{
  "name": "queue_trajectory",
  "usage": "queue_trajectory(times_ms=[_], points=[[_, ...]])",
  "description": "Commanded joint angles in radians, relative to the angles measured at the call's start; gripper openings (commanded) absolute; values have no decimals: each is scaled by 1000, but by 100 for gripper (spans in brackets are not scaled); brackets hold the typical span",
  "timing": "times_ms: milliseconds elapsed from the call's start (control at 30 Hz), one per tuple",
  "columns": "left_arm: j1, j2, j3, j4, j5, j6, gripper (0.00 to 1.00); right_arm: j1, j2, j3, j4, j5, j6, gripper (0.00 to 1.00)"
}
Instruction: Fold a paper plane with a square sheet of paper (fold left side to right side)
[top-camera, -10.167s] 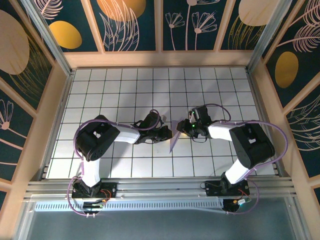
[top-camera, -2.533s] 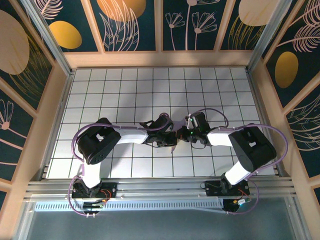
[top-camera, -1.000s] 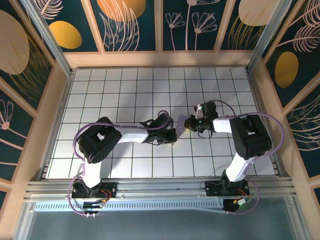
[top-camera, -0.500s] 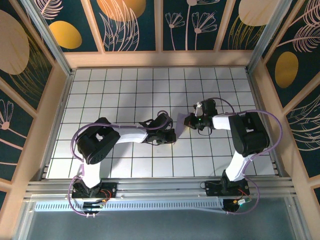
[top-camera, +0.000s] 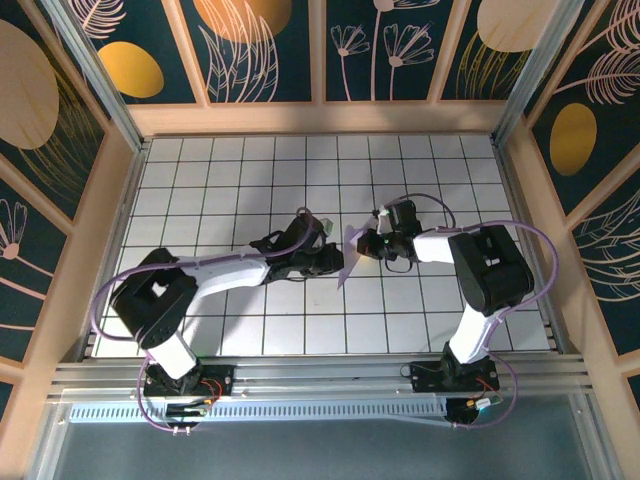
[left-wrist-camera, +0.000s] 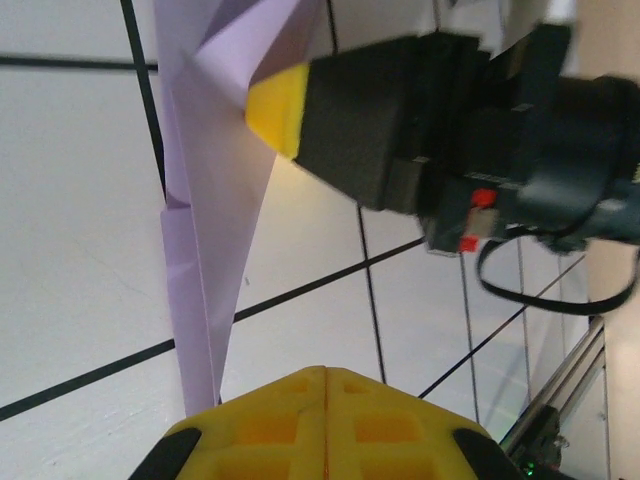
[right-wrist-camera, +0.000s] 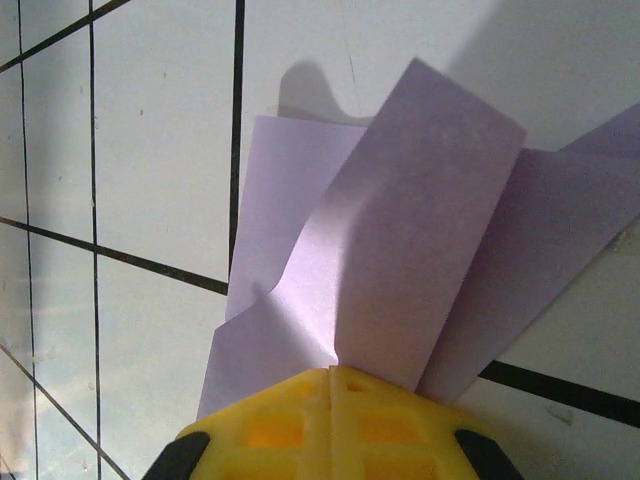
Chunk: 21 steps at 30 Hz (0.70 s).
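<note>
Lavender paper plane sits clamped in my right hand, flaps fanned over the white bench. My left hand is pressed together beside its narrow tip.

bright, even light from above; shadows soft; wrist views blur at their near edge.

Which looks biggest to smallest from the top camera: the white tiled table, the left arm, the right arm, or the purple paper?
1. white tiled table
2. left arm and right arm: about alike, so no ranking between them
3. folded purple paper, a slim sliver between the arms
</note>
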Motion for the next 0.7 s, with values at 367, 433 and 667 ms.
queue_trajectory(times_ms=[367,433,667], points=[[6,240,148,38,45,9,5,15,3,-42,-92,49,17,0],[9,247,145,40,33,8,5,14,-1,-41,-92,49,18,0],[22,276,158,38,6,14,4,16,-7,-45,-91,48,19,0]])
